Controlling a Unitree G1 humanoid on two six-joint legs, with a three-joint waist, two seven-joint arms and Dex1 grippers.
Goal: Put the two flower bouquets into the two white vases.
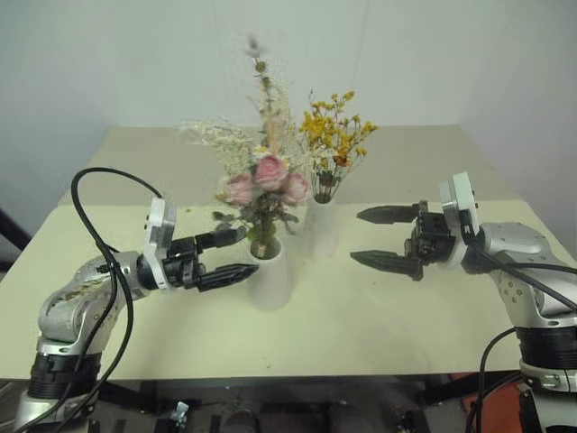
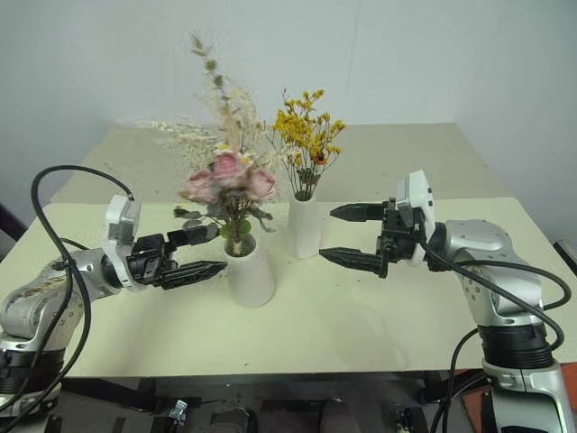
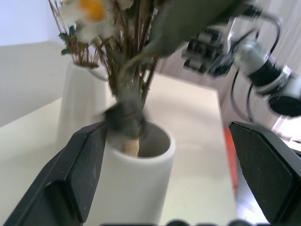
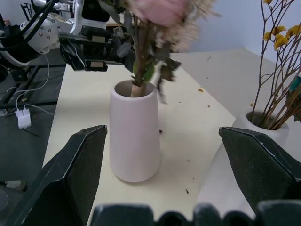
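Left eye view is showing the left hand (image 1: 233,255) hovering with its fingers spread wide and nothing between them, its tips just beside the shorter vase (image 1: 270,271). That vase is already carrying the pink rose bouquet (image 1: 267,180), stems sitting down inside the wide mouth, as the left wrist view is confirming. Across from it, the right hand (image 1: 386,237) is hanging level, spread fully apart and holding nothing either, pointing in toward the taller vase (image 1: 324,225) from a little way off. Between the two hands, that slim vase is holding the yellow-orange bouquet (image 1: 335,135), its thin stems dropping into the small mouth. Both vases are standing upright on the pale surface (image 1: 379,307), close together. By the look of it, both bouquets are sitting in their vases, so the job is looking done; what is remaining seems to be only drawing the hands clear without brushing the stems.
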